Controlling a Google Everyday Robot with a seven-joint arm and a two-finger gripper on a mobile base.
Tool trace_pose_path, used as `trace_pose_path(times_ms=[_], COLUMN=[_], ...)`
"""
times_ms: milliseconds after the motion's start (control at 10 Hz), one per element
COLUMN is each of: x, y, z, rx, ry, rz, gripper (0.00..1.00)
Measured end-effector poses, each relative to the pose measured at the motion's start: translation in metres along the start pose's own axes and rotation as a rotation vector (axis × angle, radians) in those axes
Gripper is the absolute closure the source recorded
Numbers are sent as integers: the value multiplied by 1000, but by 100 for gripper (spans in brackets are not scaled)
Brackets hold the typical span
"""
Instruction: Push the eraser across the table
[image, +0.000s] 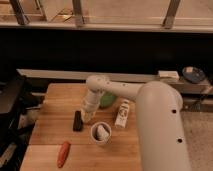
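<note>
From where I drive the rig, the view looks down on a light wooden counter (52, 112) made of glued planks, with a dark wall and a pale ledge behind it. Far to the tool's left, off the counter's edge, dark equipment (10, 107) fills the side of the view. Left of the tool and nearer the front edge, an orange carrot-shaped thing (63, 154) lies on the wood, well apart from everything else. The eraser (77, 121), a small flat black block, lies on the counter just beside the tool on its left, its long side running front to back; I cannot tell whether the two touch. The tool (87, 117) hangs low over the middle of the counter at the end of a pale wrist that points steeply down, and I cannot tell whether it is open or closed. Just to the tool's right and a little nearer the front stands a white cup (101, 134) with something pale inside. Behind the tool, a green object (106, 101) shows partly from behind the wrist. Farther right a white bottle (122, 113) lies on the wood, near the cup. The thick white arm (157, 125) fills the right foreground, bending from its elbow toward the tool.
</note>
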Motion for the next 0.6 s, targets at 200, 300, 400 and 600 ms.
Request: trace_pose_path(times_ms=[200, 300, 400, 600], x=[-10, -14, -18, -21], y=[19, 31, 45, 64], z=[5, 7, 10, 19], rx=[-20, -33, -51, -72], ry=[5, 10, 16, 39], rz=[-45, -71, -100, -145], gripper=[100, 100, 100, 100])
